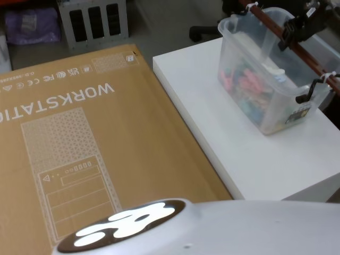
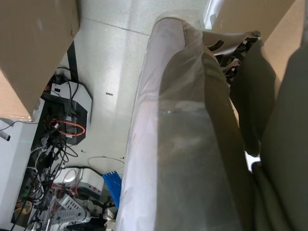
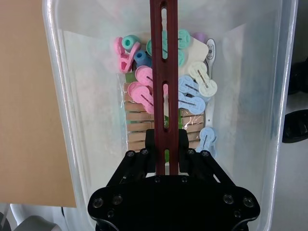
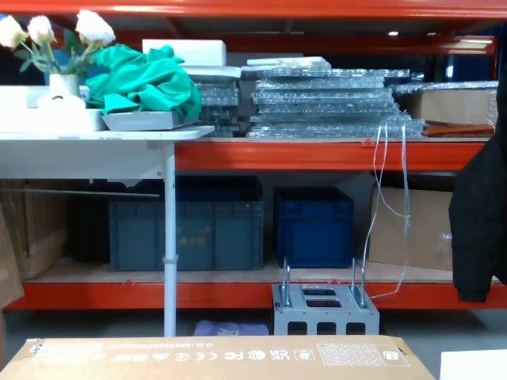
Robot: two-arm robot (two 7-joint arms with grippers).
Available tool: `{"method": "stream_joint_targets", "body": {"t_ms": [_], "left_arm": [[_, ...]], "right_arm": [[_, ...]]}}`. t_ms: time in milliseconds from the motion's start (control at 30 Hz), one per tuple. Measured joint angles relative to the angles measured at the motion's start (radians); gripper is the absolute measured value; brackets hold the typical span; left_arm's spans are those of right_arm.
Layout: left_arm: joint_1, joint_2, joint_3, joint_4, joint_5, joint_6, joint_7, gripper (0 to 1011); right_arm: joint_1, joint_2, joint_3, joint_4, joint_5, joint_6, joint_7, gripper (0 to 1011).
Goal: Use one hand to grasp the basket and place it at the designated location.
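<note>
- Left: flat cardboard box (image 1: 79, 133), printed top, filling the ground beside the white table (image 1: 212, 122). The left arm is judged parked low at the robot's side, its wrist view being turned on floor and cables.
- Centre: bare table top is seen in front of the basket, toward the robot. This is the widest open room for a move. No marked target spot can be made out.
- Right: the basket (image 1: 265, 90) appears to rest on the table's far right part. Its right end is near the table's right edge, so little margin is left there.
- Contents: plastic and wooden clothes pegs (image 3: 144, 91), loose. The load is judged light, but likely to slide if the tub is tipped.
- Tub: thin, smooth walls, judged slippery and liable to flex. They are best left alone.
- Hold: the slotted handle bar (image 1: 265, 22) is clamped by the right gripper (image 3: 166, 139), jaws closed narrow on both of its faces, about mid-span.
- Caution: the bar is joined to the rim by a black bracket (image 1: 308, 93) and white ties, so swing is to be expected. A level, slow carry is advised.
</note>
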Motion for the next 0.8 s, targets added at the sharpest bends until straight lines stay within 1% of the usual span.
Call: {"method": "stream_joint_targets", "body": {"t_ms": [500, 633, 800], "left_arm": [[0.000, 0.000, 0.000, 0.000, 0.000, 0.000, 0.000, 0], [0.000, 0.000, 0.000, 0.000, 0.000, 0.000, 0.000, 0], [0.000, 0.000, 0.000, 0.000, 0.000, 0.000, 0.000, 0]], "right_arm": [[-0.005, 0.043, 0.045, -0.071, 0.016, 0.003, -0.008, 240], [0.004, 0.057, 0.063, -0.099, 0.021, 0.000, -0.005, 240], [0.025, 0.070, 0.085, -0.133, 0.021, -0.018, 0.000, 240]]}}
